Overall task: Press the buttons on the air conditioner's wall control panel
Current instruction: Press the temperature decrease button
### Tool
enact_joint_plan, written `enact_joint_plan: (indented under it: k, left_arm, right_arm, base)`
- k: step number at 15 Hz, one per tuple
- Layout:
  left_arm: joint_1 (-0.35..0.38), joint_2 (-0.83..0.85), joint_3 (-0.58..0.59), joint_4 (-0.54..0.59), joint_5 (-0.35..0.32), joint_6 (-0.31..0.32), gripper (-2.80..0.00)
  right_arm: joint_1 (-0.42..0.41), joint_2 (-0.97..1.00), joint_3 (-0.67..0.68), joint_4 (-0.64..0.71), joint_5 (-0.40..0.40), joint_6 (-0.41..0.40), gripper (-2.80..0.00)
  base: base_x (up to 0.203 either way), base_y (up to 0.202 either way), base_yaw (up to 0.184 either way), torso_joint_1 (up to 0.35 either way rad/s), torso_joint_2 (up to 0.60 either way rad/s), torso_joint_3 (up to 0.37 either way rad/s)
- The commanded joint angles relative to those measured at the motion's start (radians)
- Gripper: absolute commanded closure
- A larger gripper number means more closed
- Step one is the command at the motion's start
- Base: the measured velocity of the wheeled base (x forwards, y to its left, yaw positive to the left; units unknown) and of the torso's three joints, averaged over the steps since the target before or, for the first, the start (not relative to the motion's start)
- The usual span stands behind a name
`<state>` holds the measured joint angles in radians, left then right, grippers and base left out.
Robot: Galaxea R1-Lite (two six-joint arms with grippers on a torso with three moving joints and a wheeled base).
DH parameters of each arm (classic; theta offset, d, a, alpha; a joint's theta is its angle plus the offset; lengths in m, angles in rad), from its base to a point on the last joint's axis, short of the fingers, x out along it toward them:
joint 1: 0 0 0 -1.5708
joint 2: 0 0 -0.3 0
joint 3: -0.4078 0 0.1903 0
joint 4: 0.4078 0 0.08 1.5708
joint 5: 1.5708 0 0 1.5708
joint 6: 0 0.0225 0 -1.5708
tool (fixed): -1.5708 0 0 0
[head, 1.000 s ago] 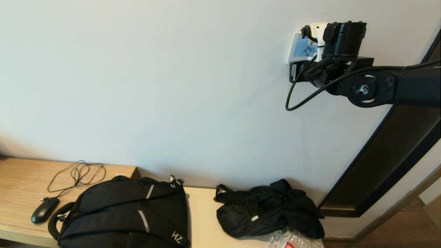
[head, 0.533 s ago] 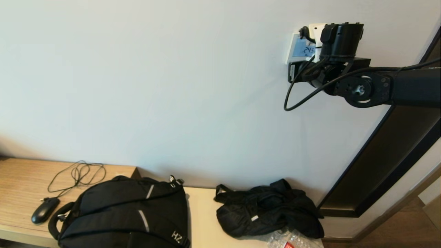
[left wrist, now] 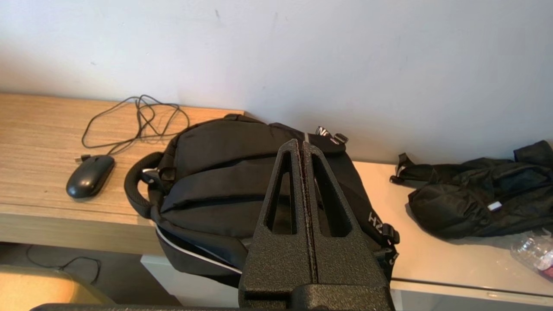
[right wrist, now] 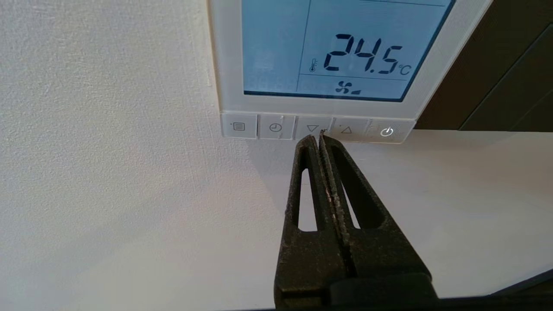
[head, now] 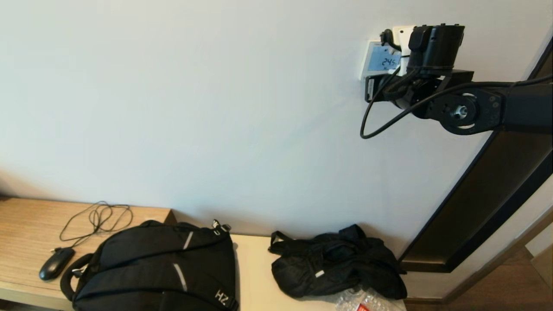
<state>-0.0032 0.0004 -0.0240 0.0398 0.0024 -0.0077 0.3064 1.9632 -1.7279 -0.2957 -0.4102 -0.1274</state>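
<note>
On the far left of the head view a black mouse [head: 56, 263] with its looped cord lies on the wooden surface [head: 26, 224], near that surface's front edge, and just beside it a black backpack [head: 155, 268] overhangs the front. The left claw [left wrist: 301, 149] hangs above the backpack with its two fingers pressed together and empty, with bare wall ahead of it. Further right a crumpled black garment [head: 337, 263] lies on the paler part of the surface, touching a clear plastic wrapper [head: 363, 300] at the front edge. Between these things and the wall control panel [head: 380, 58] the wall is bare. The panel sits flat on the wall at the upper right, close to a dark door frame [head: 484, 203] on its right side; its pale blue screen [right wrist: 337, 47] faces out into the room and reads 24.5 °C. The buttons [right wrist: 317, 128] run in one line along the panel's lower edge, parallel to it. The right claw [right wrist: 317, 137], fingers shut tight and holding nothing, points at that row, its tip at the down-arrow button; actual contact cannot be told.
</note>
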Motion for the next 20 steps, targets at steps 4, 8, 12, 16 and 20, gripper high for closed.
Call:
enact_joint_plan:
  k: [4,8,12,16,20]
  left_arm:
    - [0.000,0.000,0.001,0.000,0.001,-0.001,0.00]
    - [0.000,0.000,0.001,0.000,0.001,0.000,0.00]
    - [0.000,0.000,0.001,0.000,0.001,-0.002,0.00]
    - [0.000,0.000,-0.001,0.000,0.001,-0.001,0.00]
    - [0.000,0.000,0.001,0.000,0.001,0.000,0.00]
  right_arm:
    - [-0.005,0.012,-0.006,0.000,-0.002,-0.001,0.00]
    - [-0.010,0.026,-0.026,0.003,-0.002,-0.004,0.00]
    - [-0.008,0.020,-0.026,0.002,-0.002,-0.004,0.00]
    - [0.006,-0.039,0.020,-0.004,-0.004,-0.002,0.00]
    - [0.046,-0.189,0.137,-0.007,-0.031,0.001,0.00]
  base:
    - [0.000,0.000,0.000,0.000,0.00,0.000]
    - [0.000,0.000,0.000,0.000,0.00,0.000]
    - [0.000,0.000,0.000,0.000,0.00,0.000]
    - [0.000,0.000,0.000,0.000,0.00,0.000]
    - [0.000,0.000,0.000,0.000,0.00,0.000]
